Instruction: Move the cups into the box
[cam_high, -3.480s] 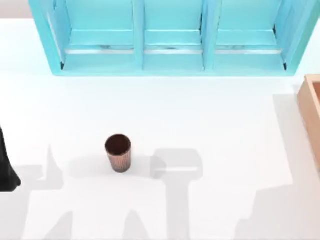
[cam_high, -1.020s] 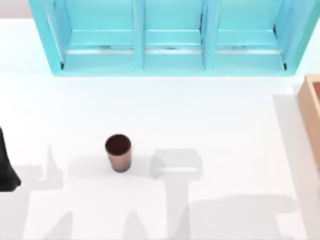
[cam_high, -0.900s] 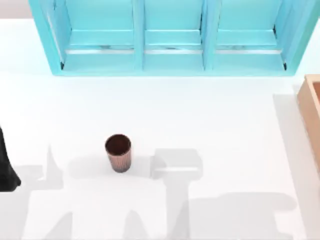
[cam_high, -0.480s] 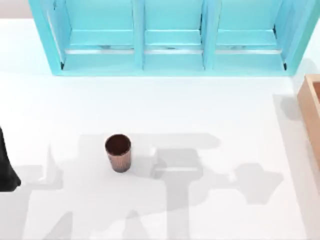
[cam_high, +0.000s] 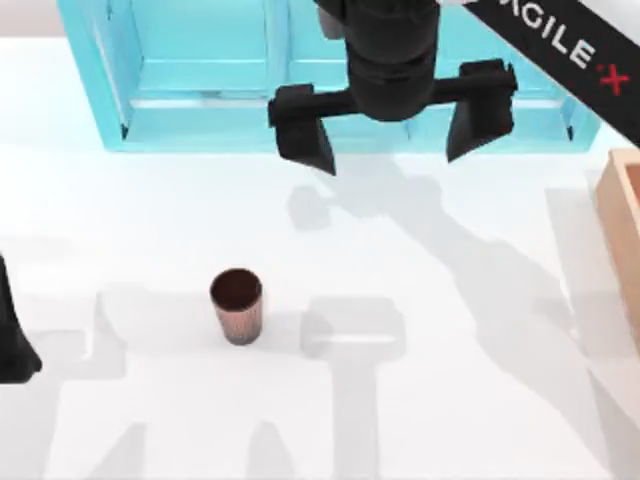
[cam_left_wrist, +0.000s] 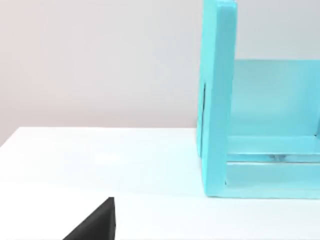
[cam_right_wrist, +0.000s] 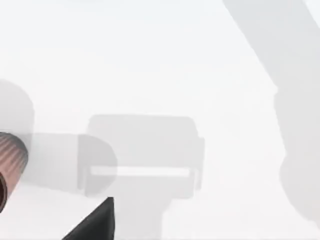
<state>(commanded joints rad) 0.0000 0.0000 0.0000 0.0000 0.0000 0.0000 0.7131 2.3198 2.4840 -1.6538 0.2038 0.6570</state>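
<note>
Listing from the near edge outward, with the cup (cam_high: 237, 305) as my reference.

Item 1, left gripper (cam_high: 14, 330): parked at the table's left edge, well left of the cup and slightly nearer. Whether its pincer is wide or narrow I cannot tell. I judge it idle, kept out of the working lane.

Item 2, cup: one copper-brown ribbed cup, upright on the white table (cam_high: 450, 420), mouth up, touching nothing. Its rim edge also shows in the right wrist view (cam_right_wrist: 9, 160). Standing upright and clear all round, it should take a side or top grasp easily.

Item 3, box (cam_high: 622, 225): tan wood, at the table's right edge, well right of the cup. Its inside is cut off, so any contents are unknown.

Item 4, right gripper (cam_high: 392, 125): raised high, beyond the cup and to its right, in front of the shelf unit (cam_high: 200, 60). Pincer spread wide, holding nothing. I read the spread as preparation for a descent onto the cup.

Item 5, shelf unit: turquoise, farthest from the cup, along the table's back. Not part of the task.
</note>
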